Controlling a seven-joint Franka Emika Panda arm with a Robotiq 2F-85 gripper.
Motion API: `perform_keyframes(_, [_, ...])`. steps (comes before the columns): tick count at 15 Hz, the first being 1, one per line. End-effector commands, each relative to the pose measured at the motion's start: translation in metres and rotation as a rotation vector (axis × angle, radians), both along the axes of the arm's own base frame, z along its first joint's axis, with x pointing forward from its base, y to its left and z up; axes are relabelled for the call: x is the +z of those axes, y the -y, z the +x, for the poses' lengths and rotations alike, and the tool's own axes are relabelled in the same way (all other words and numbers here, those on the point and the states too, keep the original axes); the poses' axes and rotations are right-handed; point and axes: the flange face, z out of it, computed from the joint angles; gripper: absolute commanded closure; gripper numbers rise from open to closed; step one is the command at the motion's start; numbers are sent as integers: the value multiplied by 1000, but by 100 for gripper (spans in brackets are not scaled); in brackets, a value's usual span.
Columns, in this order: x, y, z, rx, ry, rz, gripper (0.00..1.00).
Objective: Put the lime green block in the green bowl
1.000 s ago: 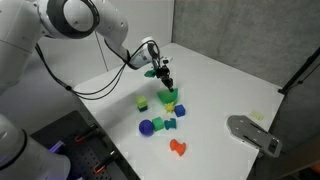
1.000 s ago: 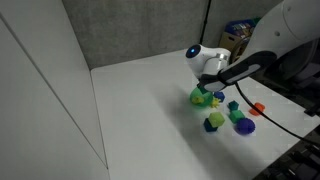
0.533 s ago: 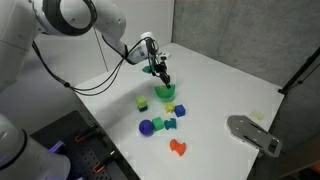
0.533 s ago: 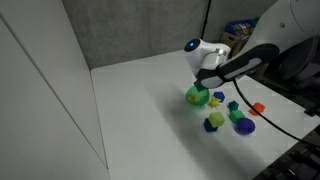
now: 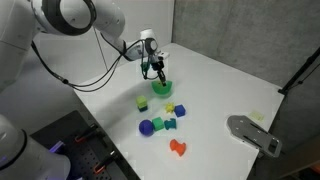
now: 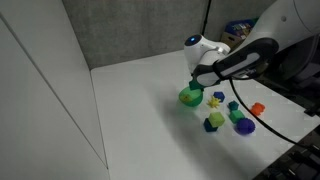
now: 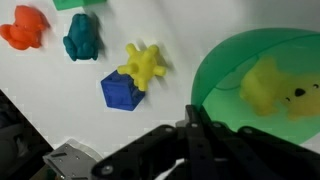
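The green bowl [image 5: 163, 88] is held above the white table, apart from the toy cluster; it also shows in the exterior view [image 6: 190, 96] and fills the right of the wrist view [image 7: 250, 70]. My gripper [image 5: 158, 72] [image 6: 196, 84] [image 7: 195, 118] is shut on the bowl's rim, with one finger inside and one outside. The lime green block [image 5: 142, 103] lies on a dark blue block outside the bowl, a short way in front of it. A blurred yellow shape [image 7: 272, 88] shows within the bowl; I cannot tell what it is.
Small toys lie near the bowl: a blue ball [image 5: 146, 127], a darker green block [image 5: 158, 122], a blue cube [image 7: 120, 90], a yellow jack piece [image 7: 144, 64], a teal figure [image 7: 80, 38] and an orange piece [image 5: 178, 147]. A grey device [image 5: 252, 132] lies by the table's edge.
My gripper has carried the green bowl away from the toy cluster, toward the far side of the table. The lime green block and the other toys have stayed put.
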Motion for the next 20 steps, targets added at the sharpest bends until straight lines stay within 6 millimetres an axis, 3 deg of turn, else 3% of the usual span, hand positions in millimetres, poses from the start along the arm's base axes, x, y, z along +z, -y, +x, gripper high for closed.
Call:
perform_keyframes(1, [6,5,1,-115,69,42,99])
perform_keyframes(5, [-1,11,0,-206,90,50,99])
perform_keyframes(7, [-3,13,-1,-216,85,61,72])
perform_keyframes(11, [6,14,-2,-205,82,78,41])
perform_keyframes(16, [33,6,-9,-107,48,97,1])
perform_keyframes(20, [53,15,-27,-12,-26,106,0])
